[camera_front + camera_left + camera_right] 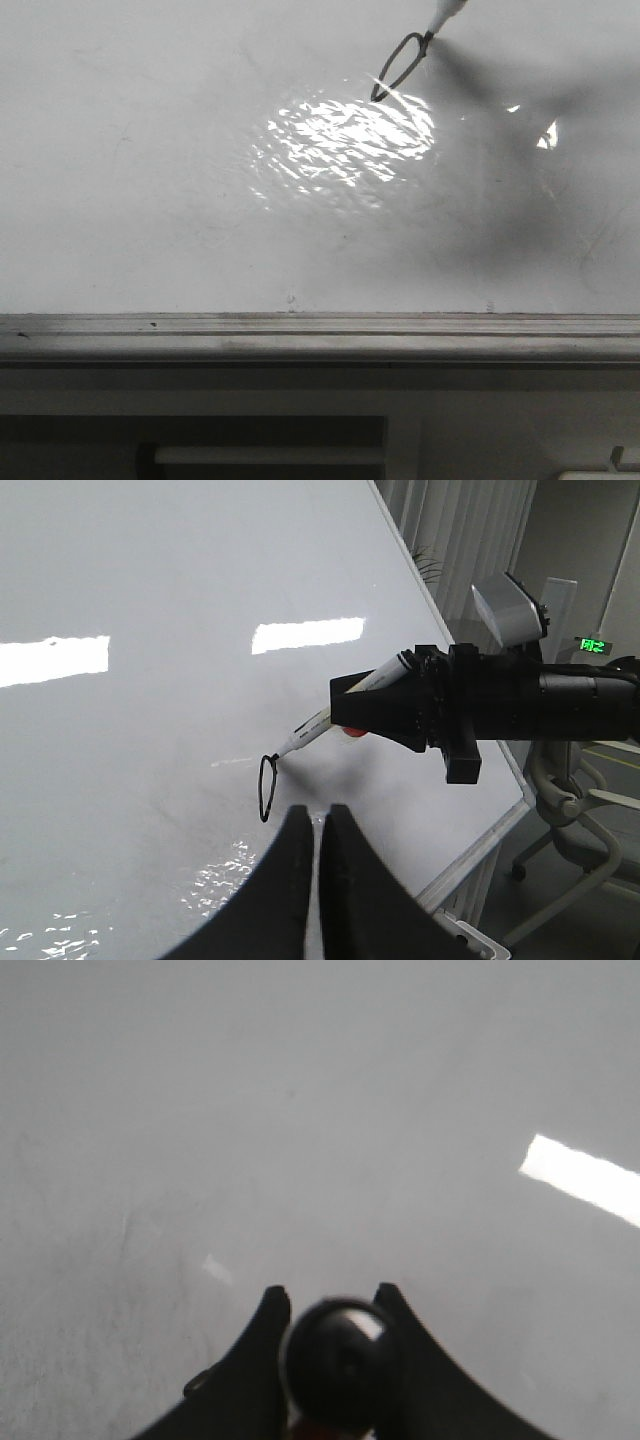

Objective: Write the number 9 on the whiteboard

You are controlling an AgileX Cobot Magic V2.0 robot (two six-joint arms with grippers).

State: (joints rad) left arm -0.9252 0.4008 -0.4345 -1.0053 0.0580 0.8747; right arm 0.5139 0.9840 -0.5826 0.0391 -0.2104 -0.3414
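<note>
- Right claw (385, 708) pinched marker (325, 723) mid-barrel, tip touching whiteboard (150, 200).
- Left claw (318, 825) pressed together, empty.
- 9 (400, 62): loop drawn, no tail yet.
- Marker light, stiff; glossy board probably slippery, so light pressure.

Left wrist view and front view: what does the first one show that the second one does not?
Only the left wrist view shows the right tool clamped on the marker, the left tool nearly closed and empty, and an office chair past the board's edge. Only the front view shows the grey metal edge strip. Both show the whiteboard, the marker tip on it, and the drawn loop of the number 9, no tail yet.
</note>
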